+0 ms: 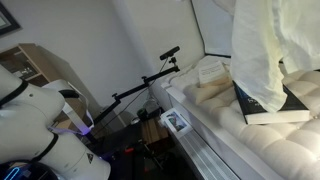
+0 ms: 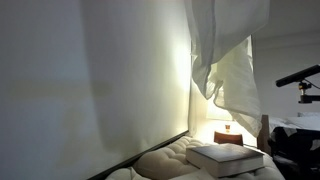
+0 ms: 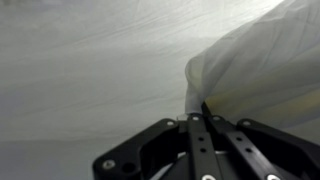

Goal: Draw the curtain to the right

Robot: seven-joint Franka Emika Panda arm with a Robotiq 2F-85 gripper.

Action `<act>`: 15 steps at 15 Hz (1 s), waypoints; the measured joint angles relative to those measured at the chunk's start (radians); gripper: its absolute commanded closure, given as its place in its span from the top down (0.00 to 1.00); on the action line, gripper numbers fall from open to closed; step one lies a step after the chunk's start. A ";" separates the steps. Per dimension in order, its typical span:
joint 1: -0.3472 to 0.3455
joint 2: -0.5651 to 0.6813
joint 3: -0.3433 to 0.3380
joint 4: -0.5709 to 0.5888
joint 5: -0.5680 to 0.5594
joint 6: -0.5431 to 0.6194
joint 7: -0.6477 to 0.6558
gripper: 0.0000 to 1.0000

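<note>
The sheer cream-white curtain [image 1: 258, 48] hangs bunched at the upper right over the couch. In an exterior view it hangs gathered in folds [image 2: 228, 62] beside a bare wall. In the wrist view the curtain [image 3: 255, 65] fills the right side as a gathered bundle. My gripper [image 3: 198, 113] has its two dark fingers pressed together on a pinch of the curtain's edge. I cannot make out the gripper in either exterior view.
A dark-blue book [image 1: 272, 104] lies on the padded cream ribbed cushion [image 1: 215, 120]; both also show in an exterior view, the book [image 2: 226, 158] on the cushion [image 2: 165, 162]. A camera on a black stand [image 1: 168, 55] stands by the couch. The robot's white base [image 1: 35, 125] is at left.
</note>
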 measured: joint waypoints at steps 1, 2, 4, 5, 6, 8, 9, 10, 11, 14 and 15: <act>0.000 0.002 0.000 -0.001 -0.002 -0.002 0.000 0.00; 0.000 0.009 0.000 -0.001 -0.004 -0.010 0.000 0.00; 0.000 0.040 0.001 0.008 -0.018 -0.026 0.001 0.00; 0.001 0.064 0.003 0.021 -0.025 -0.039 0.001 0.00; 0.004 0.090 0.004 0.041 -0.032 -0.052 0.001 0.00; 0.014 0.148 0.009 0.097 -0.044 -0.078 0.001 0.00; 0.022 0.178 0.010 0.132 -0.047 -0.093 0.001 0.00; 0.030 0.207 0.010 0.169 -0.050 -0.105 0.001 0.00; 0.038 0.236 0.010 0.208 -0.051 -0.119 0.001 0.00; 0.053 0.309 0.013 0.311 -0.034 -0.156 -0.011 0.00; 0.054 0.330 0.017 0.340 -0.014 -0.166 -0.024 0.00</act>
